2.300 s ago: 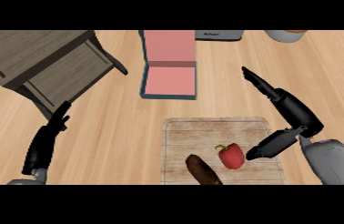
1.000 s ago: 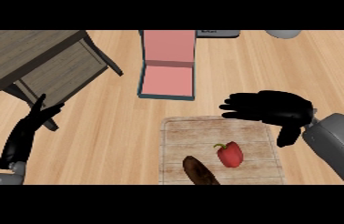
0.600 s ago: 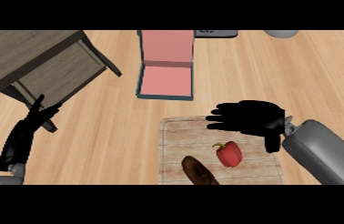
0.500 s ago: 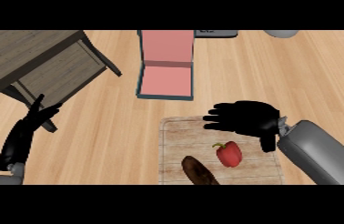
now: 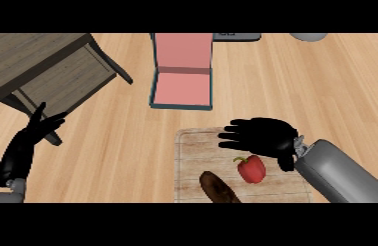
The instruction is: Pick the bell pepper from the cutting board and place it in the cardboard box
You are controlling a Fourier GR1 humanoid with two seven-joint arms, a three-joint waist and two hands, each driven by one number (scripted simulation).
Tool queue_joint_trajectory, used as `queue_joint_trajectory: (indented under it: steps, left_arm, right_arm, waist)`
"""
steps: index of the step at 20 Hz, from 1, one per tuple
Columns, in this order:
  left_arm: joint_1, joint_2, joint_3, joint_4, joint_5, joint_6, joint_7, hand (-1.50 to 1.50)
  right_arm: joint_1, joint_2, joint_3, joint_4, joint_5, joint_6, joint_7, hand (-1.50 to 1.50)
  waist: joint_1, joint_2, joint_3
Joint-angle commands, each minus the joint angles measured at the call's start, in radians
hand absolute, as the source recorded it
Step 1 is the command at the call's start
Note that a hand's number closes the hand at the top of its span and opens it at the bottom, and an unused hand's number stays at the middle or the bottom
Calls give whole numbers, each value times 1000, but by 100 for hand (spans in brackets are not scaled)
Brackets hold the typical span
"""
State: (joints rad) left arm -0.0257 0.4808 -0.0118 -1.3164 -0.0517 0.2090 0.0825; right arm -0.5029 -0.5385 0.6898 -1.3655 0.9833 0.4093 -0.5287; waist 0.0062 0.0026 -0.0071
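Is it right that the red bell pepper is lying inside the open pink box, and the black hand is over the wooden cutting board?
Not quite. The red bell pepper is not inside the open pink box; it lies on the wooden cutting board, beside a dark brown oblong food. The head view shows this. The black right hand is indeed over the board.

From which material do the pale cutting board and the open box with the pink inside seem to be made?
The pale rectangular cutting board looks like light wood with a matte finish: faint grain streaks run across it. The open box with the pink inside looks like cardboard, to judge by its thin flat walls and dull surface, though its plain pink colour leaves this uncertain.
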Motion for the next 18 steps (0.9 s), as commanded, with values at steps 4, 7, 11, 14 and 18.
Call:
queue_joint_trajectory:
  steps: [4, 7, 11, 14, 18]
  left_arm:
    - [-73, -46, 12, 0, -57, 42, -9, 0]
    - [-21, 26, 76, -41, 0, -46, -34, 0]
    - [-55, 5, 78, 24, -43, -30, -61, 0]
    - [-32, -20, 89, 29, -38, -40, -86, 0]
    - [-55, -31, 72, -36, -77, -25, -3, 0]
  right_arm:
    - [21, 48, -29, -30, 34, 66, -30, -150]
    - [55, -5, -53, -27, 33, 36, -126, -150]
    - [91, -16, -72, -126, 30, 77, -151, -150]
    - [84, 78, -40, -145, 70, 156, -67, -150]
    - [163, 48, -13, -204, 158, 127, -2, -150]
  waist:
    - [-9, -3, 7]
    - [-4, -3, 7]
    - [-9, -3, 7]
    - [-4, -3, 7]
    - [-7, -4, 7]
